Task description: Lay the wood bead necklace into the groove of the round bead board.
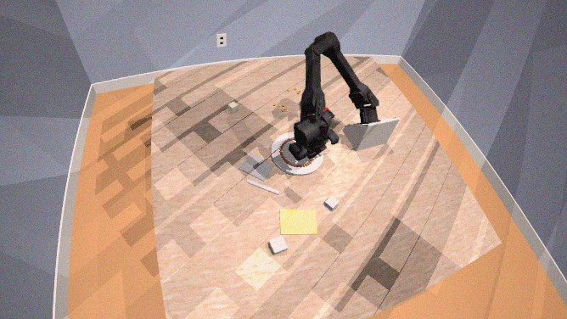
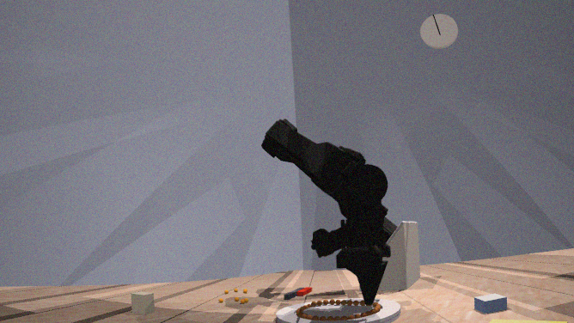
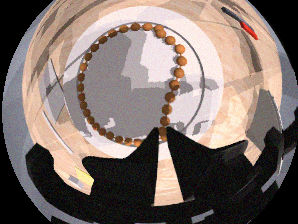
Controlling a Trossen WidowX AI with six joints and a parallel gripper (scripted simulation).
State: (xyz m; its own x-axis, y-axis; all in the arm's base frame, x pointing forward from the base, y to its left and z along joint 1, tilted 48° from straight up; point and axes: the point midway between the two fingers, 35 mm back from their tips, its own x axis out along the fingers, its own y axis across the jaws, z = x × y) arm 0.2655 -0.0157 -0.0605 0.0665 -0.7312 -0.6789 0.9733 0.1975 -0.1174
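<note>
The round white bead board (image 1: 276, 163) (image 2: 285, 315) (image 3: 215, 95) lies flat on the table. The brown wood bead necklace (image 1: 300, 165) (image 2: 325, 302) (image 3: 81, 87) lies on it. In the wrist view its left side follows the round groove, while its right side bends inward, away from the groove line. My gripper (image 2: 369, 303) (image 3: 162, 130) points down at the board, with its tips nearly together on a bead at the necklace's lower right in the wrist view. That bead is partly hidden by the tips. In the top view the arm hides the fingertips.
A pale upright panel (image 1: 373, 136) (image 2: 404, 258) stands by the arm base. Nearby lie a grey sheet (image 1: 256, 167), a white rod (image 1: 263, 187), a yellow sheet (image 1: 298, 221), a blue-sided block (image 2: 491, 304), a white block (image 1: 277, 245), a beige cube (image 1: 232, 107) and a red-and-dark object (image 2: 304, 292).
</note>
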